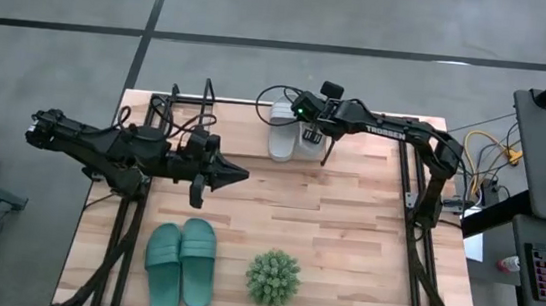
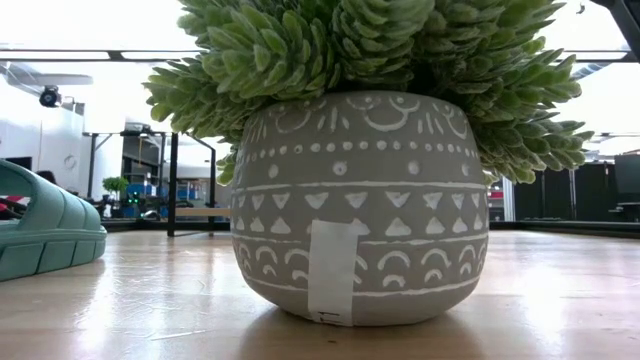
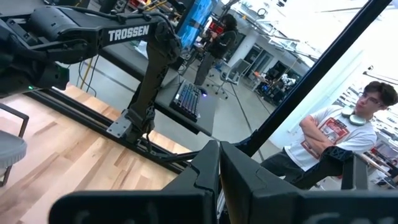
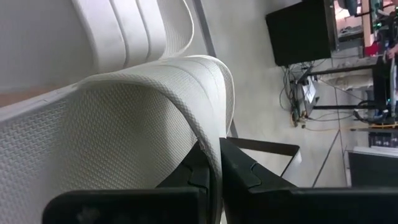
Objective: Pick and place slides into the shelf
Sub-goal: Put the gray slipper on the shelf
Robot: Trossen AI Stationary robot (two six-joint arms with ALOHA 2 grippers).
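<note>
The right end effector [image 1: 312,137] reaches over the far side of the wooden table [image 1: 346,230], at the pale grey slides [image 1: 291,133], which lie side by side at the shelf [image 1: 181,114]. In the right wrist view its two dark fingers [image 4: 239,171] are pressed together on the thin edge of one grey slide [image 4: 124,124], whose textured footbed fills most of that picture, with the second grey slide's strap [image 4: 124,28] just beyond it. Whether the clamped slide is lifted clear of the shelf or resting on it cannot be told from above. The shelf, a wooden board in a black frame, stands along the far side of the table, partly hidden by the left arm. The left end effector [image 1: 239,174] hangs over the middle of the table, well apart from every slide, its fingers [image 3: 249,177] brought together on nothing. The teal green slides [image 1: 182,263] lie paired at the near left edge, and the spiky plant [image 1: 273,278] in its patterned grey pot [image 2: 360,200] stands just to their right. The low view shows one teal slide [image 2: 45,235] beside the pot. A person [image 3: 336,140] in a white shirt stands with folded arms in the room beyond the table
</note>
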